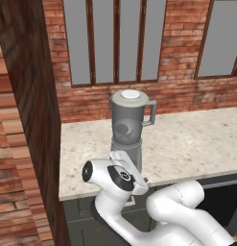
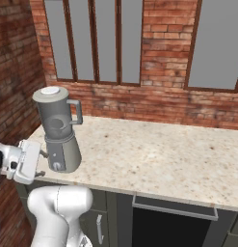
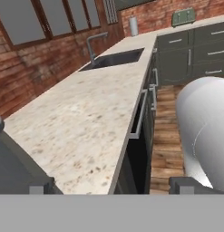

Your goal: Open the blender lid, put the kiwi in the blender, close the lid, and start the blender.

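Observation:
The blender [image 1: 128, 126] stands on the counter near its front edge, translucent grey jar on a tapered grey base [image 2: 65, 153]. The blender lid [image 1: 131, 96] sits flat on the jar rim, white cap up. A dark oval shape that looks like the kiwi [image 1: 124, 129] shows through the jar wall. My gripper [image 2: 42, 164] is open and holds nothing, low at the front of the base, level with the white knob [image 2: 56, 165]. In the hand view the gripper [image 3: 113, 186] points along the counter, with the base [image 3: 11, 165] at its left finger. I cannot tell whether it touches.
A dark wood cabinet side [image 1: 29, 96] and a brick wall stand close on the left. The speckled counter [image 2: 154, 154] runs right to a sink [image 3: 114, 59] with a tap [image 3: 94, 43]. Below the counter edge are drawer and door handles [image 2: 174, 208].

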Motion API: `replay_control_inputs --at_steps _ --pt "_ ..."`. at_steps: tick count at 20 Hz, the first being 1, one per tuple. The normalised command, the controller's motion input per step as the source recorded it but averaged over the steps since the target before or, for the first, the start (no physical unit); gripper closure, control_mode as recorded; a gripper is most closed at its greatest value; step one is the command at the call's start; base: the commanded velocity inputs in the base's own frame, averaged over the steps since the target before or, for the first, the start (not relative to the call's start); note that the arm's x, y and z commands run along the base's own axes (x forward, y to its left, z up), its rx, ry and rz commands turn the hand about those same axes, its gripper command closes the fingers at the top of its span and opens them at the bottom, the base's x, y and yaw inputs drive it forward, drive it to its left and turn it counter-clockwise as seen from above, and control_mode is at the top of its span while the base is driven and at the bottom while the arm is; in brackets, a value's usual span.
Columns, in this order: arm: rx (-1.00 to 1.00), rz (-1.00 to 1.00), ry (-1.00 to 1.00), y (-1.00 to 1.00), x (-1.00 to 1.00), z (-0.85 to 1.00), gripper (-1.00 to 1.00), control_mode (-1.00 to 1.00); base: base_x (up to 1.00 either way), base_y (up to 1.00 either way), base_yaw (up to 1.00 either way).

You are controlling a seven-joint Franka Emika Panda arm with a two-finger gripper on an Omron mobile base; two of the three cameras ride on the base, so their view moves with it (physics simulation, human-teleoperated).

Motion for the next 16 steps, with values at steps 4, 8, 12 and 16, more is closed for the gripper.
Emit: replay_control_inputs --at_steps 4,8,12,16 --pt "0.0 0.0 -0.02 0.0 0.18 -0.17 -1.0 -1.0 0.0 0.0 0.0" --pt "0.0 0.0 -0.02 0.0 0.18 -0.18 -1.0 -1.0 0.0 0.0 0.0" --pt "0.0 0.0 -0.02 0.0 0.19 -0.15 -1.0 -1.0 0.0 0.0 0.0" --pt "0.0 0.0 -0.02 0.0 0.21 -0.14 -1.0 -1.0 0.0 0.0 0.0"
